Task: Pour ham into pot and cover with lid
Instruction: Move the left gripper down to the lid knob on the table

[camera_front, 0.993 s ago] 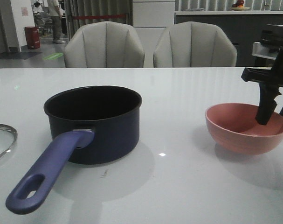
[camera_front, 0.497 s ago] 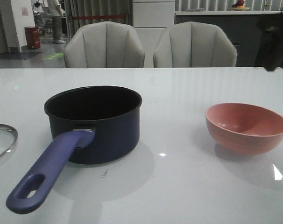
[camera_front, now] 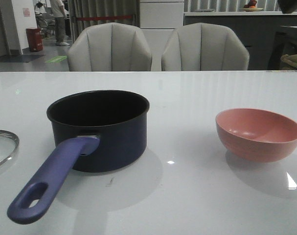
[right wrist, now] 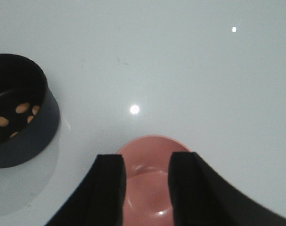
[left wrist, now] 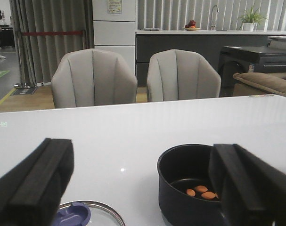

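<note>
Ham (left wrist: 200, 191) is in the pot (camera_front: 102, 128) already; glass lid (camera_front: 2, 147), slick and breakable, is best gripped by its knob (left wrist: 72, 214) with the wide-open left claw (left wrist: 143, 188).

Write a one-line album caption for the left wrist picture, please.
Ham pieces lie inside the dark pot, while the glass lid waits on the white table between open jaws.

The left gripper (left wrist: 143, 188) has its jaws spread wide, with nothing between them. The pot (left wrist: 190, 188) stands on the white table (left wrist: 133, 127) ahead of the gripper, partly hidden by one finger (left wrist: 246, 188). Orange ham pieces (left wrist: 200, 191) lie on the pot's black floor. The lid (left wrist: 86, 215), showing a blue knob (left wrist: 72, 214), lies flat beside the other finger. Two grey chairs (left wrist: 93, 77) stand beyond the table.
</note>
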